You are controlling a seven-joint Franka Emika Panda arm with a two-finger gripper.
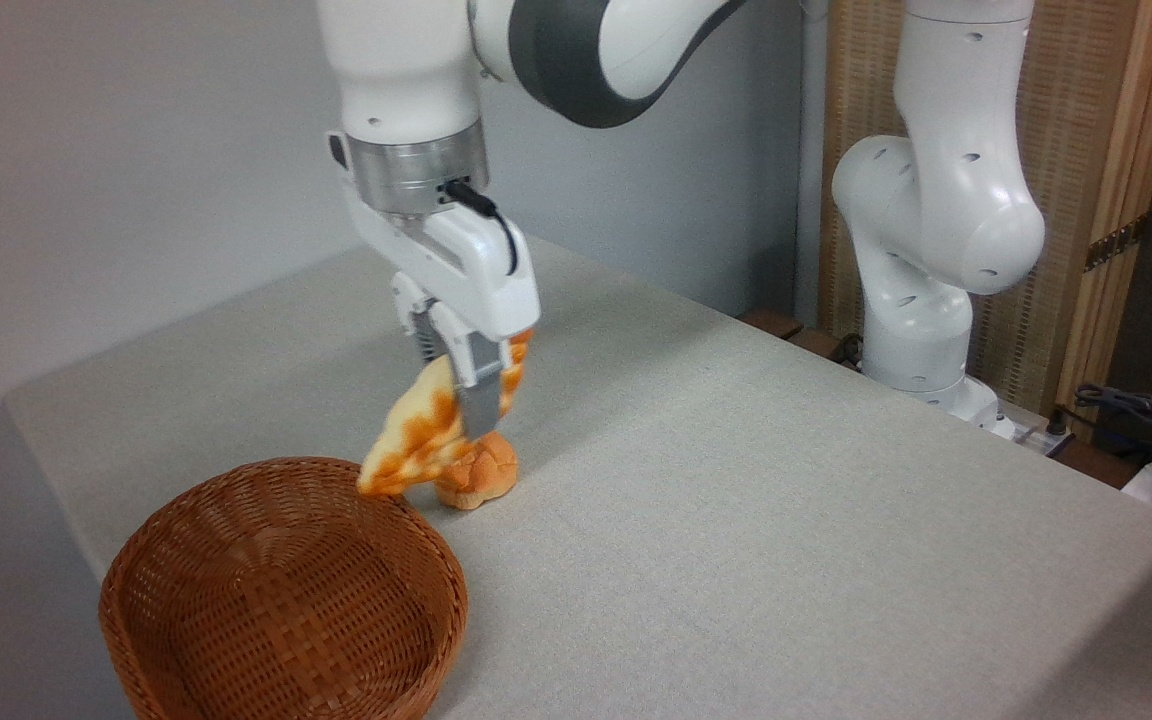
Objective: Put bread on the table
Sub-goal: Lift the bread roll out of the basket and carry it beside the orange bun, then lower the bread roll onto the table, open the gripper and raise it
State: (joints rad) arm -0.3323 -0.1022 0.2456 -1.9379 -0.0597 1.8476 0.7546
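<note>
The hand (471,400) points down over the middle-left of the worktop (736,480), its two fingers closed on the one bread (416,435), a long flat cream loaf with golden-brown edges. The loaf hangs tilted in the grip, clear of the cloth: its upper tip shows to the right of the fingers, and its lower end droops left over the far rim of the basket (281,590). Just behind that lower end, one small round bun (478,470) sits on the cloth; whether loaf and bun touch cannot be told.

There is one basket, brown wicker, round, at the near left corner, with nothing visible inside. One white and grey arm (936,230) rises from a base at the far right edge.

The worktop is covered in light grey-beige woven cloth. Behind it stands a plain pale grey wall (136,150), and at the right a wooden screen with woven panels (1086,150) and some dark cables (1136,410).
</note>
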